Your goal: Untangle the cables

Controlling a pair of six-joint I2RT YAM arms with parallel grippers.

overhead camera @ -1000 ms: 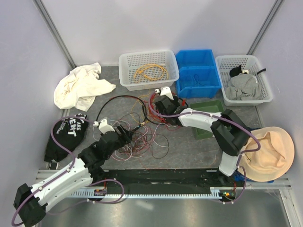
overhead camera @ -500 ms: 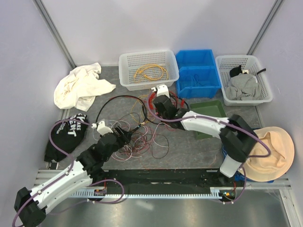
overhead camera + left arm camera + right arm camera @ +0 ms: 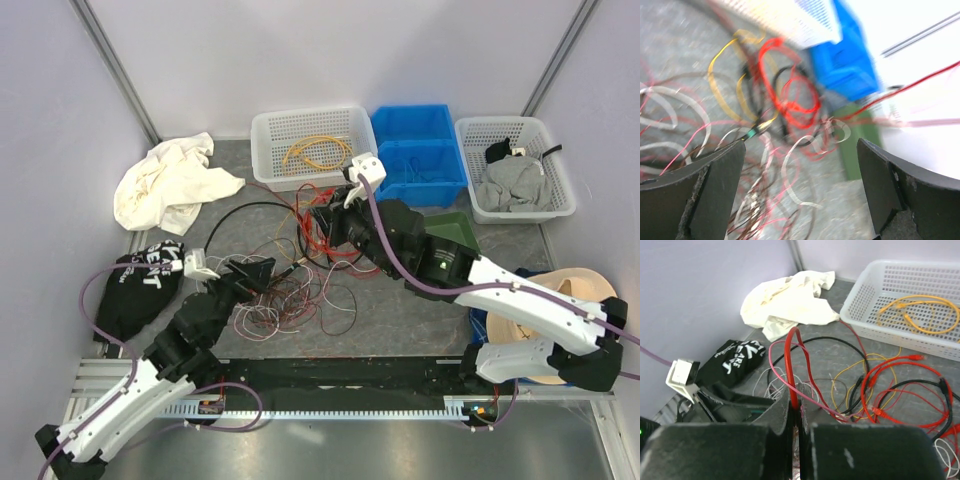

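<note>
Pinching a red cable (image 3: 791, 357) in its pressed-together jaws, the right gripper (image 3: 796, 415) hovers above the tangled cables (image 3: 300, 298). The left gripper (image 3: 801, 162) hangs nearby, jaws spread wide.

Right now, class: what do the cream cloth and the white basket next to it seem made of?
Cream cloth: soft fabric, matte, shown by crumpled folds. White basket: probably rigid moulded plastic, given its uniform perforated walls.

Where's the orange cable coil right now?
Top view: the orange cable coil lies inside the white basket at the back, just left of the blue bins, apart from the tangled pile in front.
</note>
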